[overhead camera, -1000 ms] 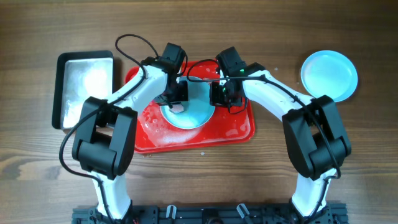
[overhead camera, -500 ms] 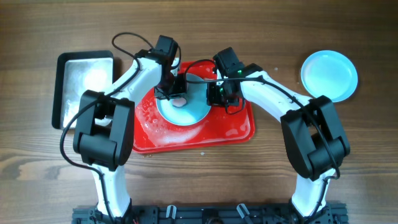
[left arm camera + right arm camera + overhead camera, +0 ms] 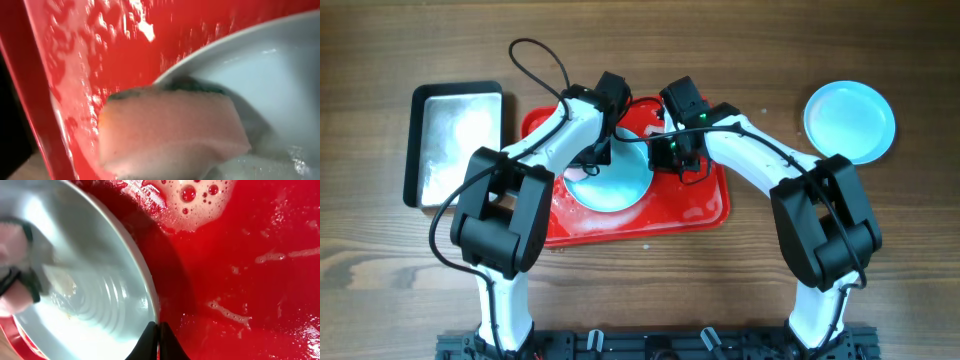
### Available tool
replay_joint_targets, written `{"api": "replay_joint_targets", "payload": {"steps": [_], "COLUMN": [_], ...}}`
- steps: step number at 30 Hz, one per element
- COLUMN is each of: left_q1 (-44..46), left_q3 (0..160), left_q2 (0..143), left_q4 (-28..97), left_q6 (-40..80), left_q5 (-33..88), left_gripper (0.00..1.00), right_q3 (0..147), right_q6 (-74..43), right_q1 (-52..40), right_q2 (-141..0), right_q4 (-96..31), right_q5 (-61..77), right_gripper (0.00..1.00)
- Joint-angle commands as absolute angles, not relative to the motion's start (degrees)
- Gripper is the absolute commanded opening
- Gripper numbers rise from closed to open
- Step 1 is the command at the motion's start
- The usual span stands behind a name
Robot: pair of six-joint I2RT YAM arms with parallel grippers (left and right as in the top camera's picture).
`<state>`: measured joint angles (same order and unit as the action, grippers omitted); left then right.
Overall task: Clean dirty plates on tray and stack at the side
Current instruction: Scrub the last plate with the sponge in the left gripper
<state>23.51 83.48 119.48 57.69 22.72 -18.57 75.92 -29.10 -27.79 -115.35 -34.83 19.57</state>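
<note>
A pale blue plate (image 3: 620, 182) lies wet in the red tray (image 3: 695, 205). My left gripper (image 3: 592, 158) is shut on a pink sponge with a green top (image 3: 170, 131) and presses it on the plate's (image 3: 265, 70) left rim, against the sudsy tray (image 3: 75, 55). Its fingers are hidden behind the sponge. My right gripper (image 3: 158, 332) is shut on the plate's (image 3: 85, 285) right rim, and also shows in the overhead view (image 3: 667, 152). A second plate (image 3: 850, 120) lies on the table at the far right. A third plate is not in view.
A black-rimmed silver pan (image 3: 455, 140) stands left of the tray. Suds and bubbles (image 3: 197, 200) cover the tray floor (image 3: 250, 265). Black cables loop over the tray's back edge. Wooden table surrounds it all.
My left arm has swung and the sponge has slid from the plate's middle to its left rim. The right gripper keeps its hold on the rim.
</note>
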Motion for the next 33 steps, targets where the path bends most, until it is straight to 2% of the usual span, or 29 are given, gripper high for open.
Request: {"api": "replay_joint_targets", "payload": {"steps": [1, 11, 16, 18, 23, 28, 33], "left_q1": [22.3, 20.7, 17.5, 15.7, 14.0, 14.2, 14.3], "left_q3": [81.8, 81.8, 81.8, 81.8, 81.8, 81.6, 81.5], "left_q2": [122.1, 122.1, 122.1, 122.1, 122.1, 122.1, 122.2], "left_q4": [60.8, 66.7, 68.4, 67.7, 60.2, 53.2, 50.6], "left_q6": [22.0, 9.0, 7.9, 8.4, 21.1, 27.7, 27.8], "left_q5": [-8.0, 19.9, 21.2, 19.4, -3.2, -11.3, -17.6], "left_gripper": [0.04, 0.04, 0.04, 0.04, 0.04, 0.04, 0.04], "right_q3": [76.2, 76.2, 76.2, 76.2, 76.2, 76.2, 76.2], "right_q6": [-28.5, -28.5, -28.5, -28.5, -28.5, -28.7, -28.7], "right_q1": [-27.4, -27.4, -27.4, -27.4, -27.4, -27.4, -27.4], "right_q2": [-116.4, -116.4, -116.4, -116.4, -116.4, -116.4, -116.4], "right_q4": [-35.8, -35.8, -35.8, -35.8, -35.8, -35.7, -35.7], "right_q5": [17.9, 17.9, 17.9, 17.9, 17.9, 17.9, 17.9], "right_gripper": [0.04, 0.04, 0.04, 0.04, 0.04, 0.04, 0.04]}}
